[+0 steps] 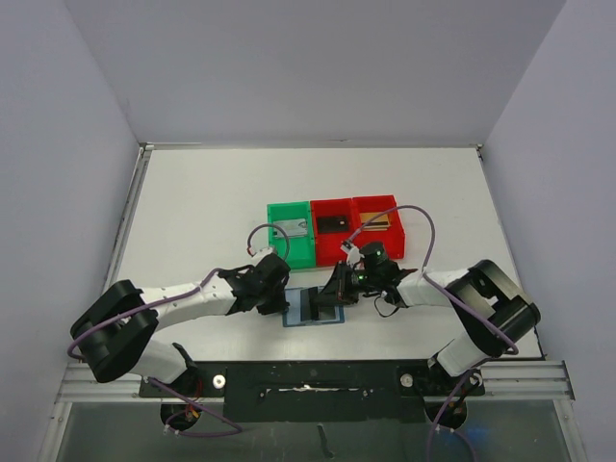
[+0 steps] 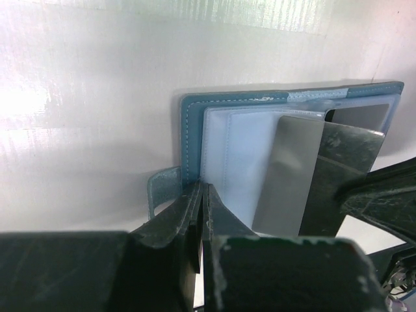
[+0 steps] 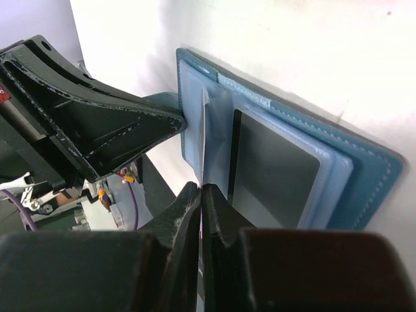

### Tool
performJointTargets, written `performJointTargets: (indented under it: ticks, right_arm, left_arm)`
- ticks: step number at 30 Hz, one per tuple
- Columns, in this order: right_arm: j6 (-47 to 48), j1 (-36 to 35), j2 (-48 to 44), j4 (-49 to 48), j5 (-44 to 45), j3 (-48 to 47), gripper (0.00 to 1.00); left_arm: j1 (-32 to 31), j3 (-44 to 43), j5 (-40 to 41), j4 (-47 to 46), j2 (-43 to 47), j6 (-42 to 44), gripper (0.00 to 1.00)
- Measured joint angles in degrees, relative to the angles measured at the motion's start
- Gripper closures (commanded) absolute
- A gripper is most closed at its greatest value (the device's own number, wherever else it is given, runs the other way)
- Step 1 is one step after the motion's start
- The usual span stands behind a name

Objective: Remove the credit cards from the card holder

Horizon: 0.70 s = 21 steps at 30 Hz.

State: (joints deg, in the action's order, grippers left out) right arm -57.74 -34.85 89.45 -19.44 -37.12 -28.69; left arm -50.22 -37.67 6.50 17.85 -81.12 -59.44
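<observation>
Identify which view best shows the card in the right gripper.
Left wrist: the grey card shows its broad face, raised from the card holder. Right wrist sees it edge-on in the right gripper; top external, too small to tell.

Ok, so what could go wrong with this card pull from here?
1. The right gripper pinches the silver card by a thin edge; it may slip free.
2. The left gripper clamps the card holder only at its edge, so the pull might drag or lift it.

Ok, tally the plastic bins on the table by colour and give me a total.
Green bin: 1
Red bins: 2
Total: 3
</observation>
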Motion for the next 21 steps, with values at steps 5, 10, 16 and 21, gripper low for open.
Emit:
performJointTargets:
  ticks: [5,10,16,21]
  right_arm:
    - [0.6,0.8,-2.0,2.3,0.7,0.3,0.98]
    - [0.9,0.7,-2.2,2.6,0.7,0.3,0.98]
    - [0.4,0.5,-0.7,1.9,1.0,0.3,0.96]
    - [-0.5,-0.7,2.6,0.7,1.6,-0.2,0.94]
  left_arm:
    - [0.0,0.0,0.9,2.1,1.1,0.0,0.95]
    - [0.0,0.0,1.3,4.7,2.6,0.1,0.75]
    - [0.0,-2.1,1.4,5.6,5.9,0.3,0.64]
    - [0.0,-2.6,-2.2,0.6,7.2,1.2,0.66]
